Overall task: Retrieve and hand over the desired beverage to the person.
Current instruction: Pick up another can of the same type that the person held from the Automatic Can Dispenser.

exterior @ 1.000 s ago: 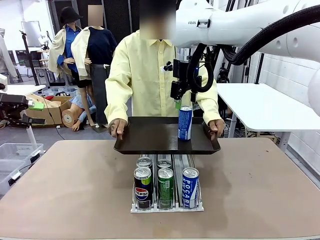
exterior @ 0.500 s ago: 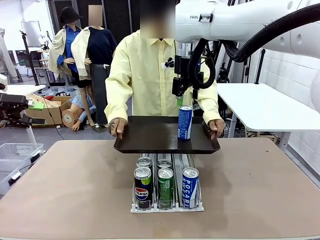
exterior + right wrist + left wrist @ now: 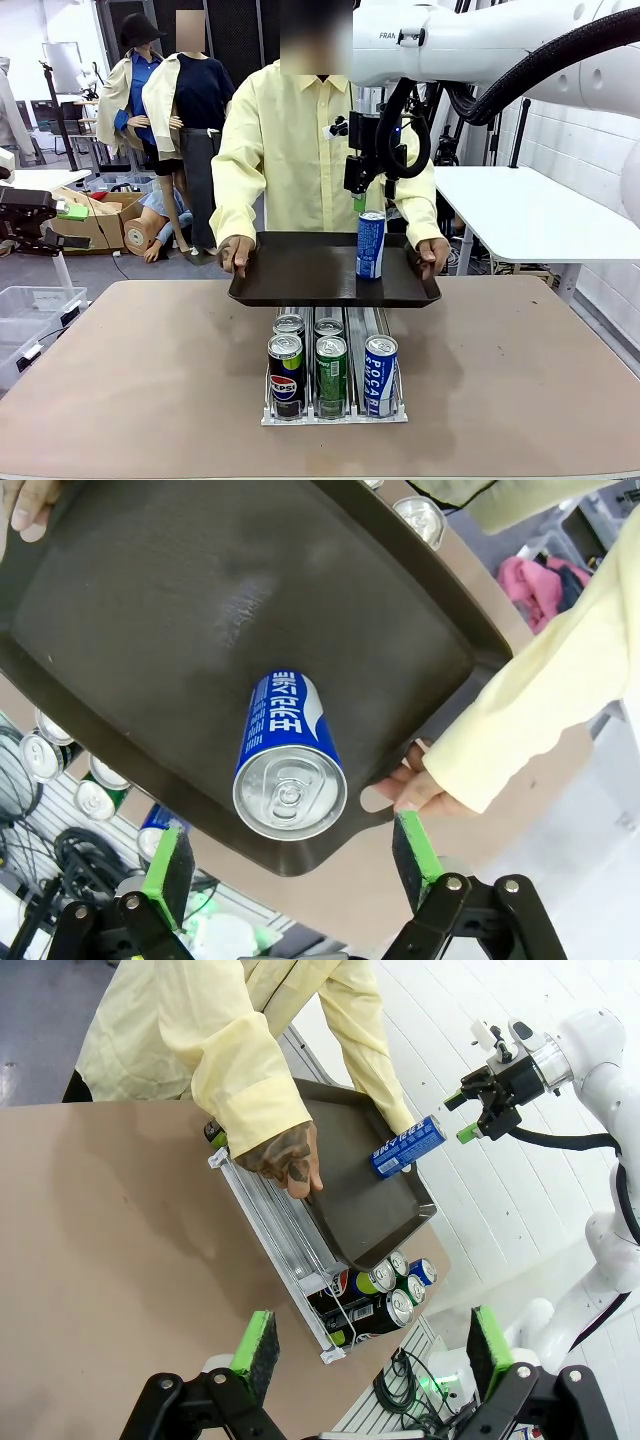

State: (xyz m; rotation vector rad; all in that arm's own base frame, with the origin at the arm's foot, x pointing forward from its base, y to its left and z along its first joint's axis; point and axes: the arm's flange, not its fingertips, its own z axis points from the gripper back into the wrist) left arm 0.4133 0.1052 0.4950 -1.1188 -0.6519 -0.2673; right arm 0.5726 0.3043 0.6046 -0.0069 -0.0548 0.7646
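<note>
- person (image 3: 290, 150) in a pale yellow shirt stood at the far side of the table (image 3: 520, 370), holding a dark tray (image 3: 300, 275) level above it, one hand (image 3: 236, 255) on each short end.
- blue can (image 3: 370, 245) stood upright on the tray, toward the end on the robot's right.
- right gripper (image 3: 361, 204) hung pointing down just above the blue can, fingers spread wide and holding nothing, its green pads clear of the can.
- from the right wrist camera, the can's silver lid (image 3: 290, 795) lay between the two pads (image 3: 168, 875) but farther off, untouched.
- left gripper (image 3: 365, 1345) was high over the table, looking down at the tray, its fingers fully apart with nothing between them.
- white rack (image 3: 335, 415) sat on the table below the tray's near edge, with a dark cola can (image 3: 285, 375), a green can (image 3: 331, 372) and a blue-and-white can (image 3: 380, 375) at its front, and two more cans behind.
</note>
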